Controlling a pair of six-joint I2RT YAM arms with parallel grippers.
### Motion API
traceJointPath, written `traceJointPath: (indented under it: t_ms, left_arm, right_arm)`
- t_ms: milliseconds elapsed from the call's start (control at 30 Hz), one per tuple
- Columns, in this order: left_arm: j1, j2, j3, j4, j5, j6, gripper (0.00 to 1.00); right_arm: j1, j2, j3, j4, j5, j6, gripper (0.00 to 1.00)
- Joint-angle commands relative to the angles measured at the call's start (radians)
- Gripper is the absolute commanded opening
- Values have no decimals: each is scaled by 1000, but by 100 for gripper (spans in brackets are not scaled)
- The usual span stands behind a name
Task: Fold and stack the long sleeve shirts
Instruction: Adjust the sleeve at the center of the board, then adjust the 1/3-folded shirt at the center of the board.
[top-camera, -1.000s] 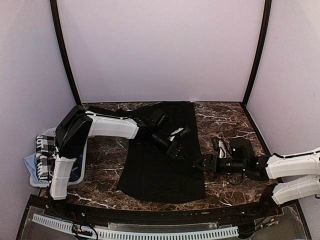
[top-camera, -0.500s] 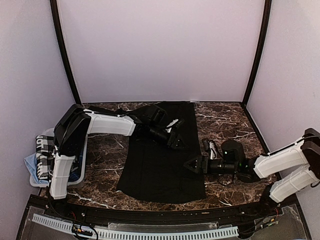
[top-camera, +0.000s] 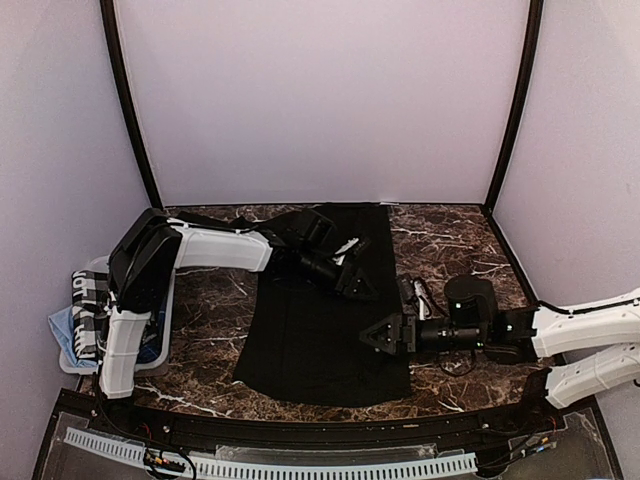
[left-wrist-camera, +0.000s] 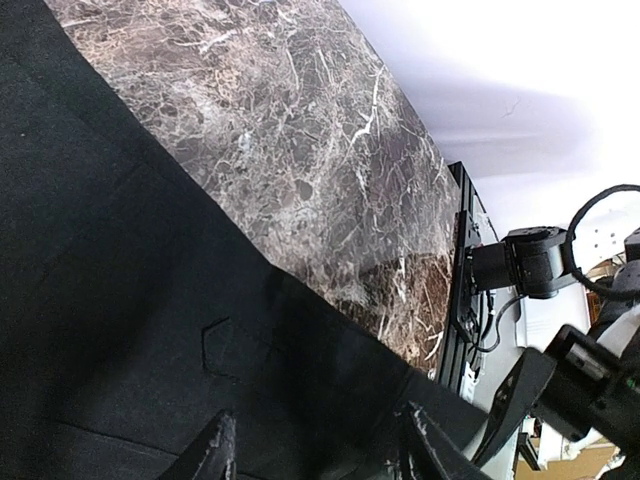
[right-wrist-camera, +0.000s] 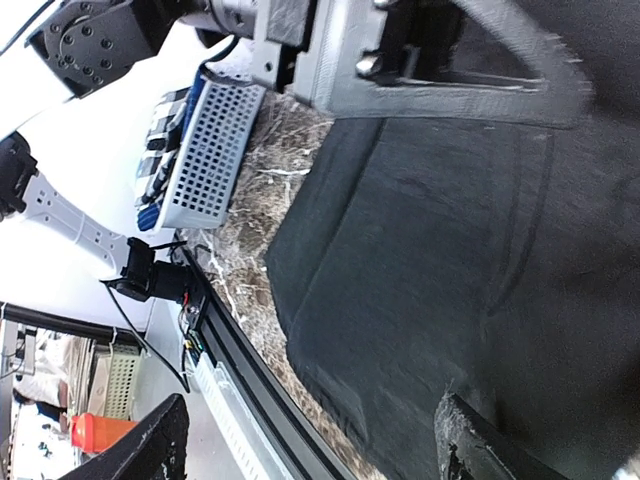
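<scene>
Right pincer (top-camera: 378, 335) hangs released, jaws wide, over the near right part of the black shirt (top-camera: 300, 340), which I see spread flat on the marble surface (top-camera: 450, 240). Farther back, my left pincer (top-camera: 358, 283) hovers parted above the shirt's upper right area, gripping nothing.

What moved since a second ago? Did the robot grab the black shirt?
The right gripper slid leftward, farther over the black shirt, jaws open, grabbing nothing. The left gripper pulled back a little toward the far edge. The shirt stayed flat, and the white basket did not move.
</scene>
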Motion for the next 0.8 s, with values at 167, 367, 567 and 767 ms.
traceJointPath:
  t_ms: [167, 367, 567, 767]
  left_arm:
    - [-11, -13, 26, -53, -7, 39, 53]
    - [23, -81, 21, -118, -238, 6, 51]
    - [129, -199, -128, -133, -363, -45, 50]
    - [217, -331, -291, -127, -431, -51, 50]
  right_arm:
    - [11, -178, 121, -417, 264, 2, 81]
    - [-1, -3, 215, -441, 299, -2, 67]
    - [-8, 205, 272, -366, 215, -18, 29]
    - [-31, 316, 192, -256, 148, 40, 17]
